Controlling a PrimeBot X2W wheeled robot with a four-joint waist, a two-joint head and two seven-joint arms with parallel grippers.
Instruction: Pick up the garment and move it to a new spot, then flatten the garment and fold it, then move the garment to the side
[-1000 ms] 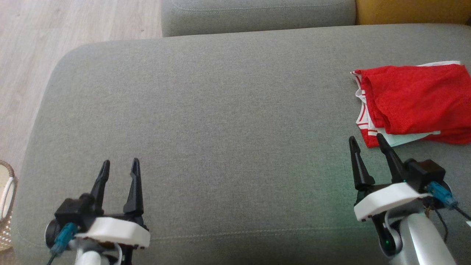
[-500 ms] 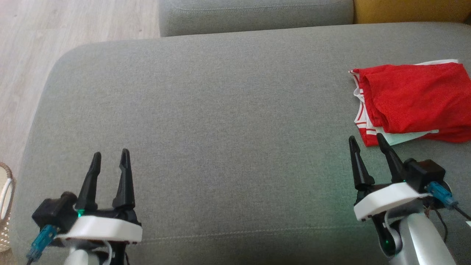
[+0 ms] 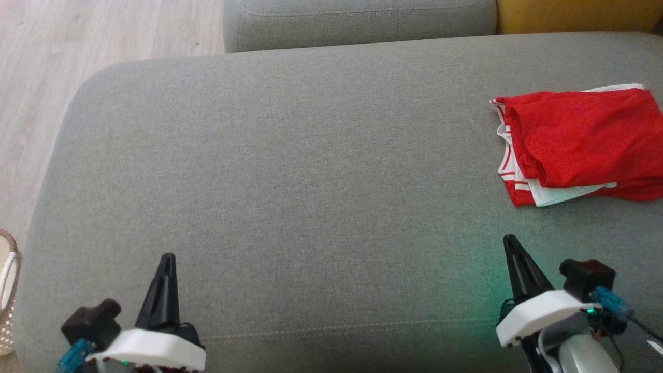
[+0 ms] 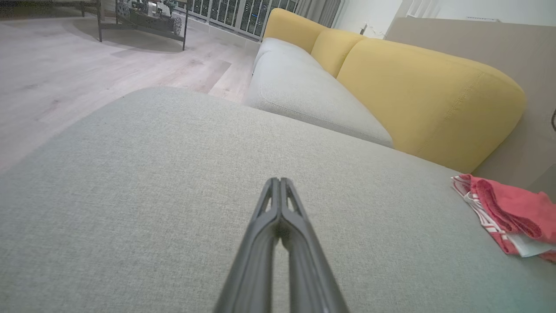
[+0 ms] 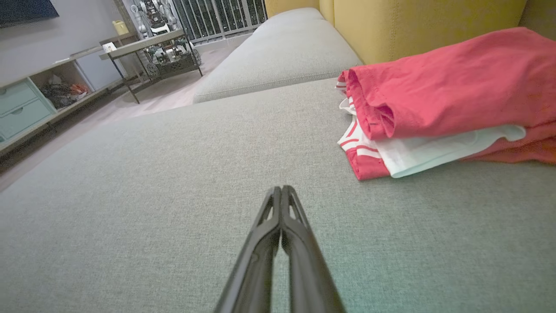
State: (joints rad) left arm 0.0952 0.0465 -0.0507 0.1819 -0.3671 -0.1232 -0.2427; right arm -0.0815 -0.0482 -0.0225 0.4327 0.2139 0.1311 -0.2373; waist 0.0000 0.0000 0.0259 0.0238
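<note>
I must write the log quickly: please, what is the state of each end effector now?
Left end effector: closed, holding nothing.
Right end effector: closed, holding nothing, apart from the red garment.

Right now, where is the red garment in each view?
Head view: red garment at the right edge, above the middle.
Left wrist view: red garment at the far right, below the middle.
Right wrist view: red garment at the upper right.
Shared landmark: the yellow backrest behind it.
</note>
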